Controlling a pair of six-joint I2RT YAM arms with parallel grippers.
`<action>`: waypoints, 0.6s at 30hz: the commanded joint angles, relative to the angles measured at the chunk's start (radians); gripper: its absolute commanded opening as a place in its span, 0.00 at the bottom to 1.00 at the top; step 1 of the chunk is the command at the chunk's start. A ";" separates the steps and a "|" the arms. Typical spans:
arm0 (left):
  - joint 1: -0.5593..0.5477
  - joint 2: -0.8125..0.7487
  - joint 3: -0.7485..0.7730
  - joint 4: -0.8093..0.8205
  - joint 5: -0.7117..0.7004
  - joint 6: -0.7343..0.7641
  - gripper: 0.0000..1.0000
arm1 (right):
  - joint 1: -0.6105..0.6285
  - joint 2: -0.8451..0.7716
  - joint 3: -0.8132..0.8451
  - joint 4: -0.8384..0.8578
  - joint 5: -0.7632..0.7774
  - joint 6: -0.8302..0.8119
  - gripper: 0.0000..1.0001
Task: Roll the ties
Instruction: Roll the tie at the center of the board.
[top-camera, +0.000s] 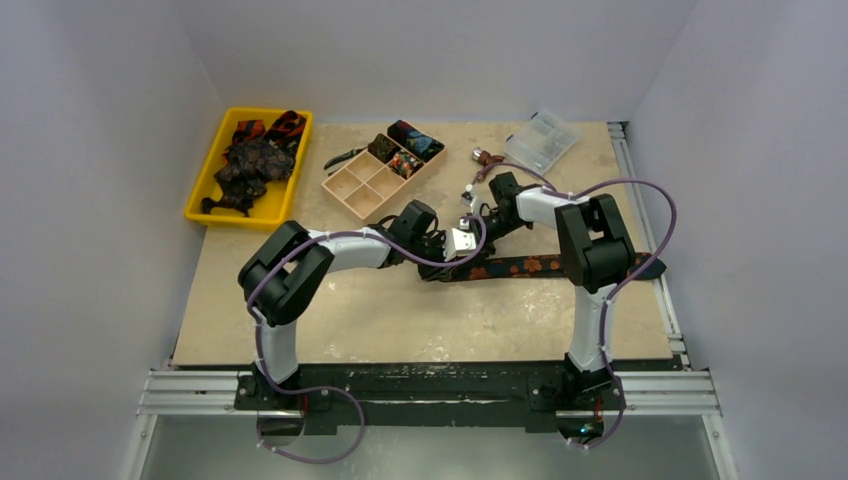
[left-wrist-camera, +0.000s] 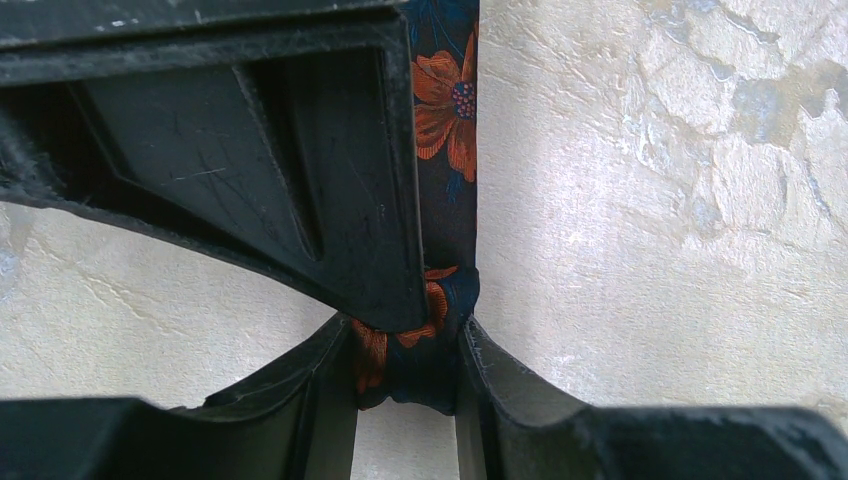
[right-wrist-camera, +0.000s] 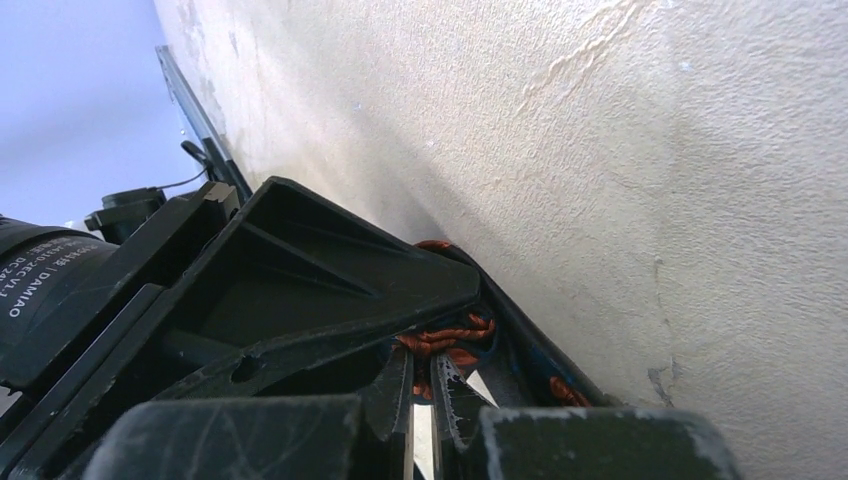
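Observation:
A dark tie with orange flowers lies flat across the table, running right from both grippers. Its left end is bunched into a small roll. My left gripper is shut on that roll, one finger on each side, and the flat tie stretches away above it. My right gripper has its jaws almost together, with orange folds of the tie pinched at the tips. From above, the left gripper and right gripper meet at the tie's left end.
A yellow tray at the back left holds several loose ties. A wooden compartment box has rolled ties in its far cells. Pliers, a clear plastic box and small parts lie at the back.

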 joint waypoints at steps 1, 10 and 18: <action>0.002 0.068 -0.043 -0.137 -0.082 0.005 0.22 | 0.013 0.039 0.006 -0.062 0.103 -0.101 0.00; 0.043 -0.038 -0.172 0.171 0.053 -0.110 0.52 | 0.010 0.012 -0.057 -0.041 0.247 -0.195 0.00; 0.056 -0.046 -0.311 0.580 0.128 -0.217 0.62 | 0.010 0.003 -0.082 -0.014 0.324 -0.241 0.00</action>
